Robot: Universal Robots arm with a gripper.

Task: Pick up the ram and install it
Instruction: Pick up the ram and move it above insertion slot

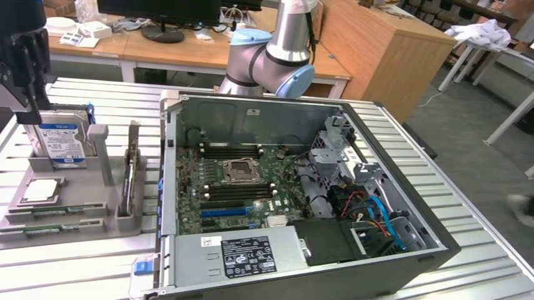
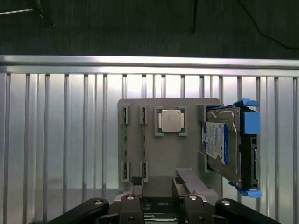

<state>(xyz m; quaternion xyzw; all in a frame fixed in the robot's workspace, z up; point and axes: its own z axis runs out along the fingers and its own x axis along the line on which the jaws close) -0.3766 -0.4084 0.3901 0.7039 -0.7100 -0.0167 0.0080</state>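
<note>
Hovering w/ gripper [image 2: 159, 191] nr ram [image 2: 125, 140] in grey holder [image 2: 152, 156], nr bench [image 2: 56, 140] edge; grip state: part open, empty.

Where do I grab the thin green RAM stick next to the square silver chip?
Probably mid-length, pinching the thin green RAM stick across its flat faces, coming straight down. It stands on edge in the grey plastic tray, grey brackets cap both ends, and the square silver chip and a second green stick flank it, so sideways approaches look blocked.

The ram [image 2: 125, 142] is green, the holder [image 2: 161, 154] grey, the hard drive [image 2: 216, 140] blue-labelled.
</note>
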